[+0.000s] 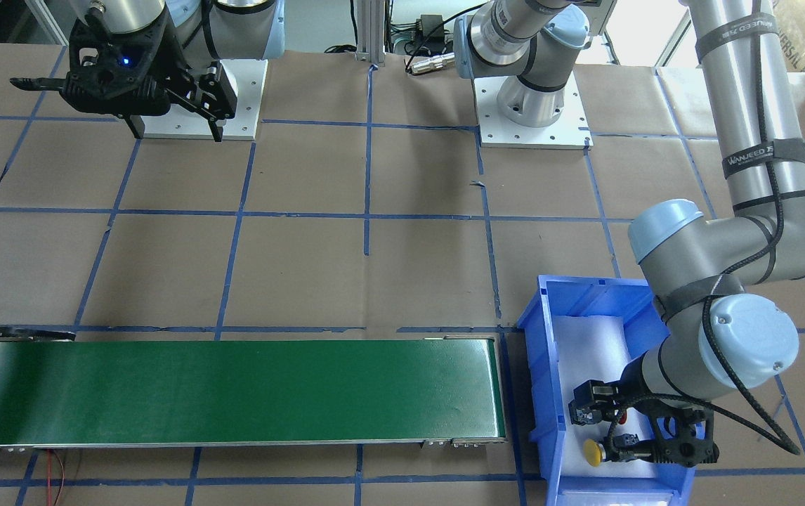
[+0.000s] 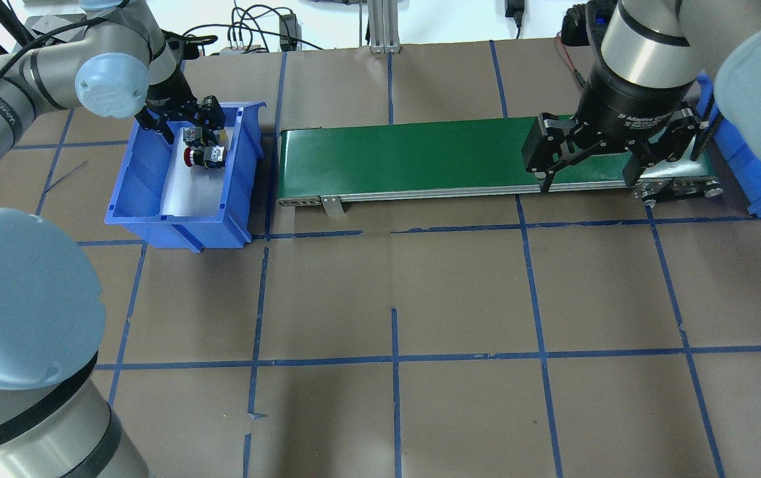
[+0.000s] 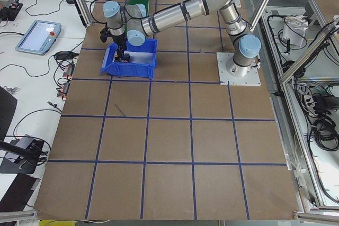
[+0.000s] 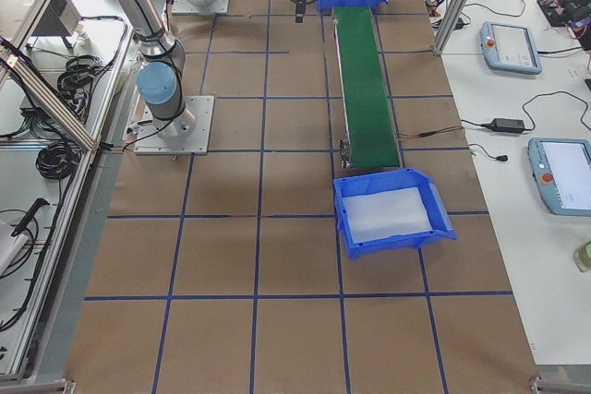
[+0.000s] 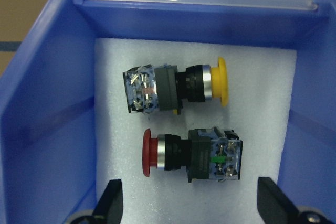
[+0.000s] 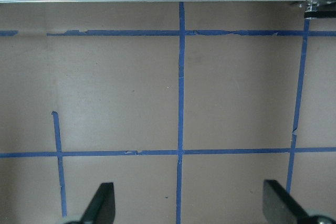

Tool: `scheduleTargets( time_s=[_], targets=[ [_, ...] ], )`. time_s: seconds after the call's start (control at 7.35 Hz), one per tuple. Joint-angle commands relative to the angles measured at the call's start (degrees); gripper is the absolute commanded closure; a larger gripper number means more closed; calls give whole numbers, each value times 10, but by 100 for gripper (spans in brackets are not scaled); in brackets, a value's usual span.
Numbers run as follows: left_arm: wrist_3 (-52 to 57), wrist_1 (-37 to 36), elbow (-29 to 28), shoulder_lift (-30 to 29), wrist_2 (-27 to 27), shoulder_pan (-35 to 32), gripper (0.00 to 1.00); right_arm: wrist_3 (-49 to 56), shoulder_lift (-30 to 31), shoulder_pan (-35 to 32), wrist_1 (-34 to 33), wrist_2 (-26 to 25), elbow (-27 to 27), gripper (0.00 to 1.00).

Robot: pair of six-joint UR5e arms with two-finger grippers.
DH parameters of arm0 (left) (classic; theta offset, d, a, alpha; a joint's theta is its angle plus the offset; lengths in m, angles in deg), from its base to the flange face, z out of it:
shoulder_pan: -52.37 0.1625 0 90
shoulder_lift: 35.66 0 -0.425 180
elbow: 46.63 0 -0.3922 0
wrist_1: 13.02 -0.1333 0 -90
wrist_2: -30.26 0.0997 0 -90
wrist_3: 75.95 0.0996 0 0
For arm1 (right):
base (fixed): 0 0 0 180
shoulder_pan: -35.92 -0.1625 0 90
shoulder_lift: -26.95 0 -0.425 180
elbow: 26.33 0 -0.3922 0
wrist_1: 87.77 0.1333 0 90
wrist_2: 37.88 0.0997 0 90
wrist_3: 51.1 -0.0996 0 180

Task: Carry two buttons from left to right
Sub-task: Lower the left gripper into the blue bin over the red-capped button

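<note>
Two buttons lie on their sides on white foam in the blue bin on my left. In the left wrist view the yellow button is farther from the camera and the red button nearer, their caps pointing opposite ways. The yellow cap and a bit of the red cap show in the fixed views. My left gripper is open and empty, hovering inside the bin over the red button. My right gripper is open and empty above the table, by the belt's right end.
A green conveyor belt runs between the left bin and a second blue bin at the right; that bin holds only white foam. The right wrist view shows brown table paper with blue tape lines.
</note>
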Motion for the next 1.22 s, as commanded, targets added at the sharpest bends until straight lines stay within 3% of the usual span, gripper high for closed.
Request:
scheduleTargets(
  time_s=[0.0,1.09],
  targets=[
    [45,-10,1,-10,0,2,10,0,0,0,0,0,-1,0],
    [38,-17,8,-17,-12,-1,9,0,-1,0,0,0,-1,0]
  ],
)
